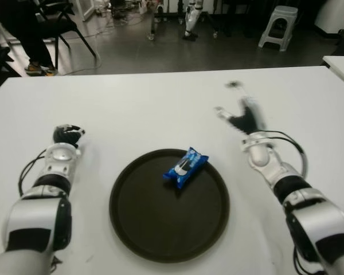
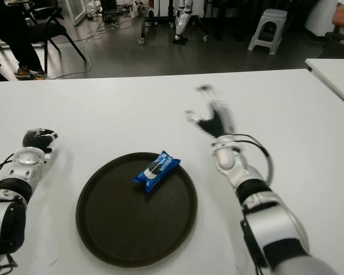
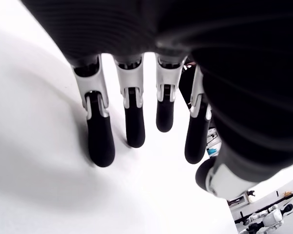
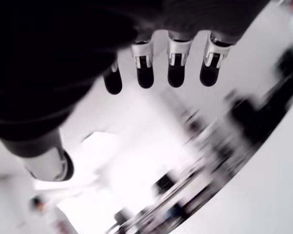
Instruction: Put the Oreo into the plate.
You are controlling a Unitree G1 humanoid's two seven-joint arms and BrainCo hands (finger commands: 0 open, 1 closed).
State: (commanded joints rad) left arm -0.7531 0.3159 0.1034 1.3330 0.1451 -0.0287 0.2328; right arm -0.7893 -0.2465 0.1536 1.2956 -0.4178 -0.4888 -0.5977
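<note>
A blue Oreo packet (image 1: 185, 167) lies inside the round dark plate (image 1: 143, 229), near its far edge, tilted diagonally. My right hand (image 1: 242, 117) is raised above the white table to the right of the plate, fingers spread, holding nothing; its wrist view shows the fingertips (image 4: 145, 78) extended with nothing between them. My left hand (image 1: 67, 135) shows to the left of the plate, over the table, with fingers (image 3: 100, 141) hanging relaxed and nothing in them.
The white table (image 1: 149, 109) stretches all around the plate. Beyond its far edge are a chair with a seated person's legs (image 1: 31, 51) at the left, a grey stool (image 1: 279, 26) and robot legs (image 1: 192, 20). Another table corner (image 1: 341, 66) is at the right.
</note>
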